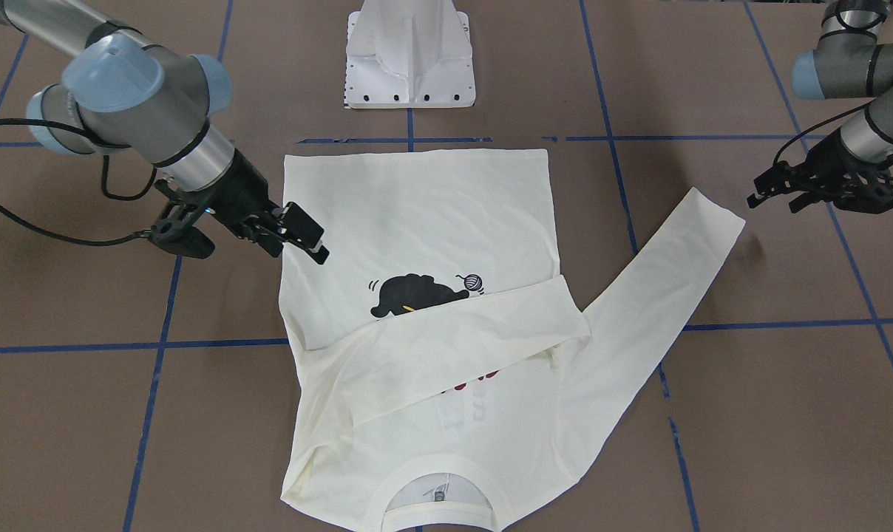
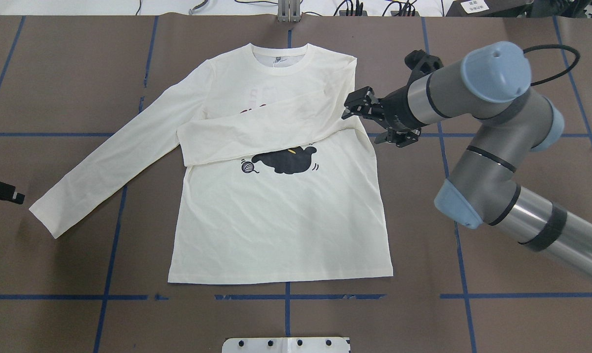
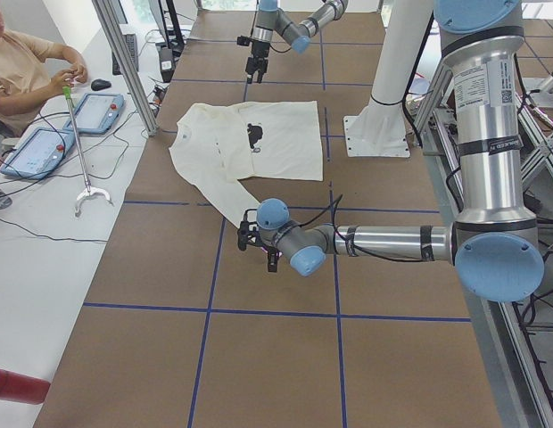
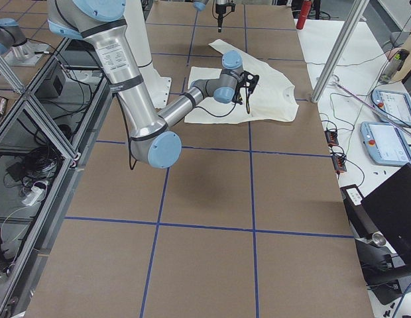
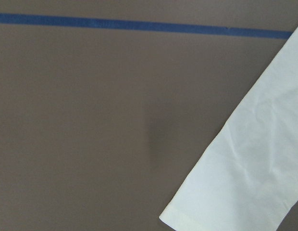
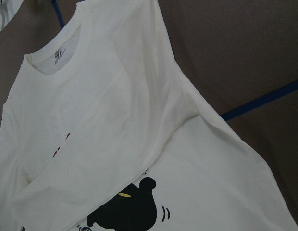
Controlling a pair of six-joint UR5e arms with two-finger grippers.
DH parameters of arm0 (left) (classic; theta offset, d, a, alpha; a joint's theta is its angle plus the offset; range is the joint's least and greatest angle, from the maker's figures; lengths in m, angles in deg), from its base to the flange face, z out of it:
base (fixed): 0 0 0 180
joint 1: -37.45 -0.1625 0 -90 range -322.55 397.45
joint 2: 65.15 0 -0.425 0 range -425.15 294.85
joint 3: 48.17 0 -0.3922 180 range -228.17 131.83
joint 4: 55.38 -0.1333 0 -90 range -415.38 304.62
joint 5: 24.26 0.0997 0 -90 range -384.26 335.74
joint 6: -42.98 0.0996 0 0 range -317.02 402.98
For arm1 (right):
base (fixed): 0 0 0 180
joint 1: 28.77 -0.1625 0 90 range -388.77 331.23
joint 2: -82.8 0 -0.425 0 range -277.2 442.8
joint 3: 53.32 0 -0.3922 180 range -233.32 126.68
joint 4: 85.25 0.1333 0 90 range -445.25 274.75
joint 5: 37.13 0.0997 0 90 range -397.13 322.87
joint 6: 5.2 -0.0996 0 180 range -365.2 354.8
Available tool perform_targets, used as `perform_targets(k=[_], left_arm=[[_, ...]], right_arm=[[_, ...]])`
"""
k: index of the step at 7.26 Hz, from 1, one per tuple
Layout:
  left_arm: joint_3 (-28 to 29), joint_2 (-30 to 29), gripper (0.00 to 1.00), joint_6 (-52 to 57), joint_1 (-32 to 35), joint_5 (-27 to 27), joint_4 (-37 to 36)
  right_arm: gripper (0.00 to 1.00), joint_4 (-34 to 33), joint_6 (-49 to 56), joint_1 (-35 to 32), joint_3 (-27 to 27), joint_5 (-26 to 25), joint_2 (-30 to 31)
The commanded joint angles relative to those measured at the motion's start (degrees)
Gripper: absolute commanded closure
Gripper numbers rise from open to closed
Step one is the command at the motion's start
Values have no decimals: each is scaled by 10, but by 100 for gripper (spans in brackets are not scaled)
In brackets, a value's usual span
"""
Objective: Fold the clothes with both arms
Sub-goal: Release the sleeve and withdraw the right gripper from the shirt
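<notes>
The clothes are one cream long-sleeved shirt [image 1: 417, 214] [image 2: 276, 230], lying flat and print side up, collar [image 2: 279, 59] away from the robot. One sleeve [image 2: 257, 135] is folded across the chest, just above the black cat print [image 2: 286, 159]. The other sleeve [image 2: 105, 166] lies stretched out toward my left side. My right gripper [image 1: 310, 238] [image 2: 352, 105] hovers open over the shirt's edge near the folded sleeve's shoulder and holds nothing. My left gripper [image 1: 768, 193] hangs open and apart from the long sleeve's cuff [image 1: 716, 210] [image 5: 235, 192], above bare table.
The white pedestal base [image 1: 409, 66] stands on the robot's side of the shirt's hem. Blue tape lines [image 2: 286, 296] grid the brown table. A person [image 3: 27, 71] sits at a side table with tablets [image 3: 40, 147] beyond the collar end.
</notes>
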Motion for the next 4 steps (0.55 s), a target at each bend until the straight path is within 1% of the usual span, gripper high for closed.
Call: perform_targets(k=[1, 4], left_arm=[[3, -16, 25, -14, -23, 8, -1], [32, -40, 25, -14, -38, 17, -3]], right_arm=[[1, 0, 2, -16, -16, 13, 32], [1, 0, 2, -16, -21, 13, 32]])
